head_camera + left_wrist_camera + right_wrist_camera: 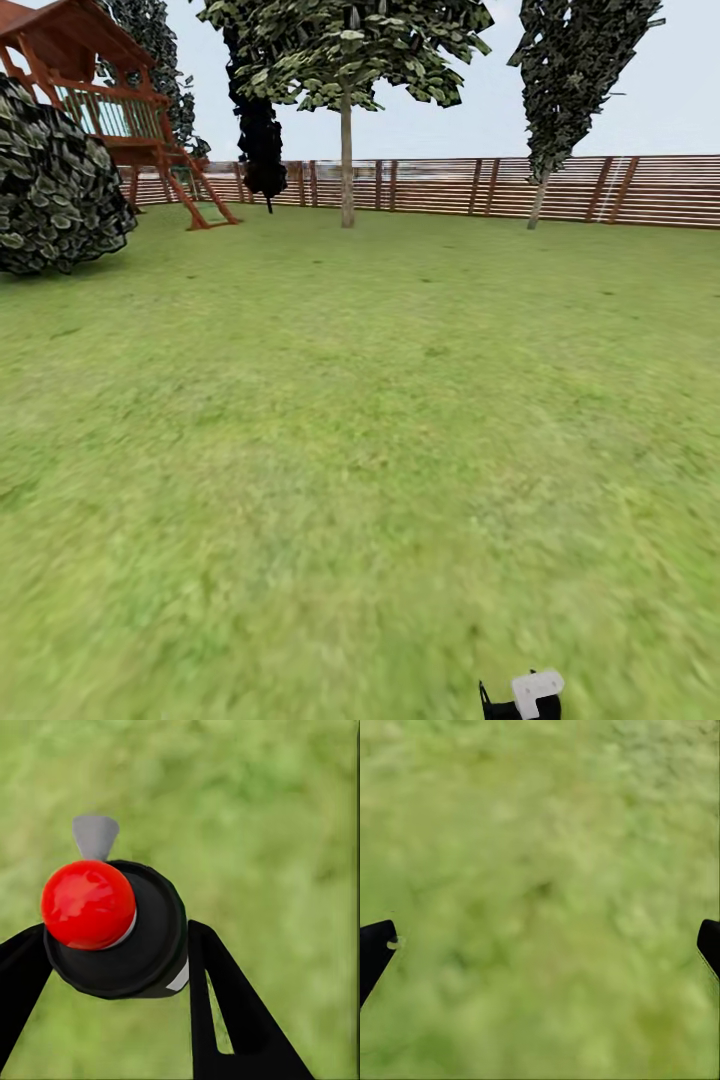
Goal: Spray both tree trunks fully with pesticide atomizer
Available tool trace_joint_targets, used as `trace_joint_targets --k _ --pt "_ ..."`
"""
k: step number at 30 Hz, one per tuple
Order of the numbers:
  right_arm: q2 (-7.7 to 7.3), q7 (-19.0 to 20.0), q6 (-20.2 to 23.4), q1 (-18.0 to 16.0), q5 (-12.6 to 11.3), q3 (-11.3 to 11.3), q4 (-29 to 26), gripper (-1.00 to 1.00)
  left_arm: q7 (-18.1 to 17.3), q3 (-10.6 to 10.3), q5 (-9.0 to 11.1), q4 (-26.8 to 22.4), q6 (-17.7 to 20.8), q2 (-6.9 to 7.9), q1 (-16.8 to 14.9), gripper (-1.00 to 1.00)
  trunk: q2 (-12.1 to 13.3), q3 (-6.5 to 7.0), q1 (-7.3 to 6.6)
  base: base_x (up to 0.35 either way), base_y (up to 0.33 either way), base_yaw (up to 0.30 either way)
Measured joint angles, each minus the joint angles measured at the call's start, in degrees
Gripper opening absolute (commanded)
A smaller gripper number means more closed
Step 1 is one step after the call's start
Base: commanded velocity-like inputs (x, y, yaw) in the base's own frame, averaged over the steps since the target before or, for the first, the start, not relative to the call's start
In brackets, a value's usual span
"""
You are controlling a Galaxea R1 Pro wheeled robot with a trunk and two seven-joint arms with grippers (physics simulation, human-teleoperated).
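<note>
Left jaws (112, 967) clamp atomizer (112, 930) | right jaws (540, 945) wide, empty | drive toward tree trunk (346, 160) at 12 o'clock, nozzle (95, 836) forward

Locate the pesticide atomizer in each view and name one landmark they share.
Head view: small white-and-black piece at the bottom edge; cannot tell what it is.
Left wrist view: pesticide atomizer, red-knobbed, gripped between the left tool's fingers.
Right wrist view: lawn between the right tool's open fingers.
Shared landmark: the lawn.

Green lawn (380, 420), tree trunk (346, 165) (pale), playhouse (110, 110), bush (55, 185)
</note>
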Motion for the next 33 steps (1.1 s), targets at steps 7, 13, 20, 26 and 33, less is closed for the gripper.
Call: trace_joint_targets --k 7,13,20,26,33 --pt "0.00 0.0 0.0 0.0 0.0 0.0 0.0 1.00 0.0 0.0 0.0 0.0 0.0 0.06 0.0 -1.00 0.0 0.00 0.00 0.340 0.000 0.000" --pt "0.00 0.0 0.0 0.0 0.0 0.0 0.0 1.00 0.0 0.0 0.0 0.1 0.0 0.26 0.0 -1.00 0.0 0.00 0.00 0.340 0.000 0.000" --pt "0.00 0.0 0.0 0.0 0.0 0.0 0.0 1.00 0.0 0.0 0.0 0.1 0.0 0.26 0.0 -1.00 0.0 0.00 0.00 0.340 0.000 0.000" --pt "0.00 0.0 0.0 0.0 0.0 0.0 0.0 1.00 -0.1 0.0 0.0 0.1 0.0 0.11 0.0 -1.00 0.0 0.00 0.00 0.340 0.000 0.000" --pt "0.00 0.0 0.0 0.0 0.0 0.0 0.0 1.00 -0.1 0.0 0.0 0.1 0.0 0.09 0.0 -1.00 0.0 0.00 0.00 0.340 0.000 0.000"
